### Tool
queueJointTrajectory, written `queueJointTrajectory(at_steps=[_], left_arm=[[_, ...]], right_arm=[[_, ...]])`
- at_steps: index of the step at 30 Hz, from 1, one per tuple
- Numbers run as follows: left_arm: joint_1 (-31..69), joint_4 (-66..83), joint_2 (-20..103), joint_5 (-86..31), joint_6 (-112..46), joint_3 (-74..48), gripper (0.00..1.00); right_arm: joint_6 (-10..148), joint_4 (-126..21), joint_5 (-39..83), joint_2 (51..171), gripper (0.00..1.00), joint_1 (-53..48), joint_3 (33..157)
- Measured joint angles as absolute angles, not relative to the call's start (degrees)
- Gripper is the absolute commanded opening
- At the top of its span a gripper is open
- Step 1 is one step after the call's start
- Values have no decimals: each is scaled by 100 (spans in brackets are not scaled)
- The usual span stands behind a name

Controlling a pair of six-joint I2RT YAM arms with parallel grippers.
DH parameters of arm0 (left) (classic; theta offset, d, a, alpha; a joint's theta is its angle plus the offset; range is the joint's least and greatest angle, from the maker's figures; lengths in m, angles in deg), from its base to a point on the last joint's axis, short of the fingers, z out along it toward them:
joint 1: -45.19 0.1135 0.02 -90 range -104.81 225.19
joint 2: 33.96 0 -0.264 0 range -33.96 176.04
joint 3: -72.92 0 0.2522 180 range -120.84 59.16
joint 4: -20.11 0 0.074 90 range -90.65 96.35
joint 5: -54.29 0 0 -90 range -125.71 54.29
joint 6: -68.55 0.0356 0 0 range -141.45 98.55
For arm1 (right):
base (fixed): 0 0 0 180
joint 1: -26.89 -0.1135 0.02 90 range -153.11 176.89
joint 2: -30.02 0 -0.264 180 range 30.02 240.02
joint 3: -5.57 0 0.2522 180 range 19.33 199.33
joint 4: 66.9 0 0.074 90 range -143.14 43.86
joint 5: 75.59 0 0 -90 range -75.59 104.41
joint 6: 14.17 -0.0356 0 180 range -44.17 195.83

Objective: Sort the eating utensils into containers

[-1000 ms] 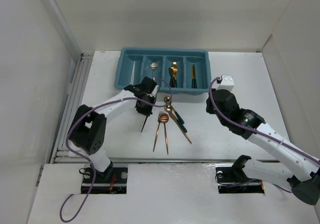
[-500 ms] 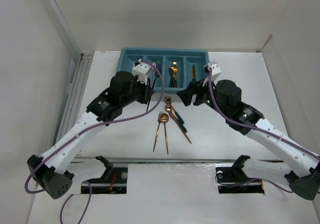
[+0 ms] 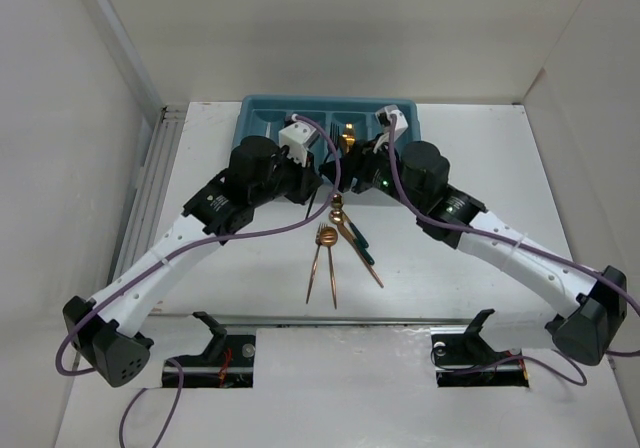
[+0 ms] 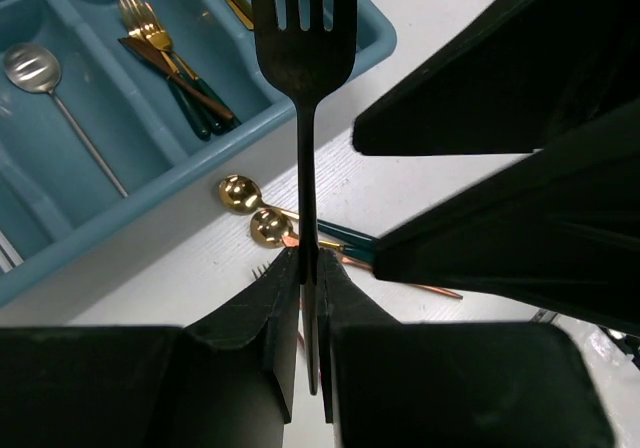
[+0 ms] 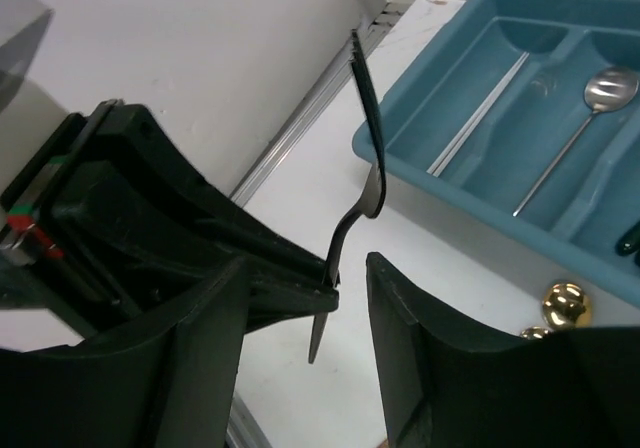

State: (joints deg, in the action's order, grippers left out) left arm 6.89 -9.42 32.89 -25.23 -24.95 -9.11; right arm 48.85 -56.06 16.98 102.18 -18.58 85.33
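Observation:
My left gripper (image 4: pixel 308 263) is shut on the handle of a dark fork (image 4: pixel 303 28), which stands tines-up in front of the teal tray (image 3: pixel 250 103). My right gripper (image 5: pixel 305 268) is open. Its fingers (image 5: pixel 430 348) stop just short of the fork's handle (image 5: pixel 345 233), apart from it, right at the left gripper's tips. In the top view both grippers meet just before the tray; the left gripper (image 3: pixel 318 180) faces the right gripper (image 3: pixel 352 168). The tray compartments hold white chopsticks (image 5: pixel 480 113), a silver spoon (image 4: pixel 25 66) and gold forks with a knife (image 4: pixel 150 33).
Several copper and gold utensils (image 3: pixel 335 243) lie fanned out on the white table below the grippers, among them two gold spoons (image 4: pixel 238 193). White walls close in the table at left, right and back. A metal rail (image 3: pixel 150 198) runs along the left edge.
My left arm has stretched out and carried the fork up from the table toward the tray. My right gripper has swung left to meet it, opened, and now stands just short of the fork's handle.

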Motion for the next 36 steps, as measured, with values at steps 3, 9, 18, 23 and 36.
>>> queueJointTrajectory(at_steps=[3, 9, 18, 23, 36], left_arm=[[648, -927, 3289, -2516, -2533, -913, 0], [606, -925, 3289, -2492, -2705, -913, 0], [604, -888, 3305, -2540, -2826, -913, 0], [602, -816, 3385, -2608, -2771, -924, 69], [717, -1198, 3766, -4252, -2924, -959, 100]], right_arm=[[4684, -5667, 1615, 10325, 49, -1858, 8535], [4354, -5746, 1309, 10506, 44, -1858, 8535], [4089, -5802, 1269, 11057, 1, -1858, 8784], [4045, -5800, 1158, 11114, 0, -1893, 8892], [5348, -5737, 371, 12760, 0, -1122, 10977]])
